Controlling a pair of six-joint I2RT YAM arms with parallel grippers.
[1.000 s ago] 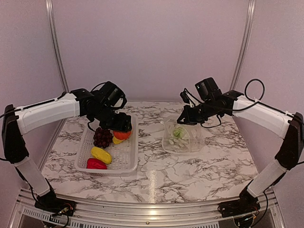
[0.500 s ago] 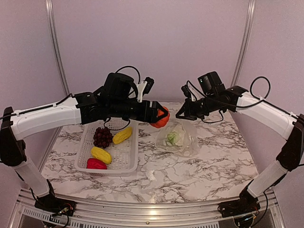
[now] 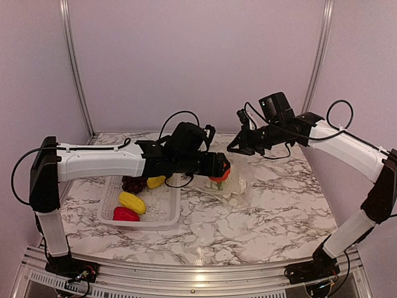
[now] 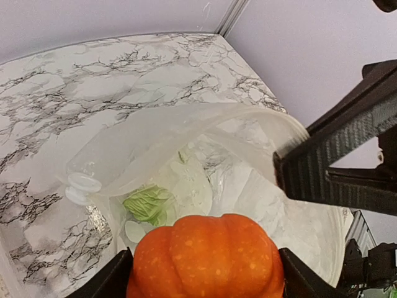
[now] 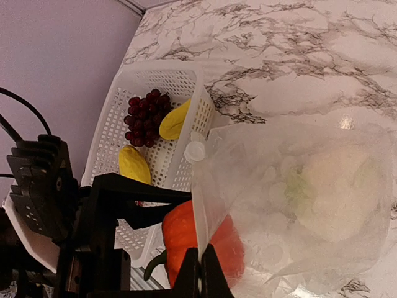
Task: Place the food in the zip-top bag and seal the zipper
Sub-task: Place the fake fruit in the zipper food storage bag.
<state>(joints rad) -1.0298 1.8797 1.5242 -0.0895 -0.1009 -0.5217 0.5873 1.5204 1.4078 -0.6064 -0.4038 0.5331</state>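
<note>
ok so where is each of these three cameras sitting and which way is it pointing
top external: above and behind the robot, looking down on the marble table; left arm and right arm show.
left wrist: behind the left gripper, looking into the open mouth of the crinkly clear plastic bag; its fingers grip the orange pumpkin-shaped toy fruit.
right wrist: behind the right gripper, looking down past its fingers pinching the bag's edge, toward the white perforated plastic basket.
shared: both wrist views show the bag and orange fruit.
</note>
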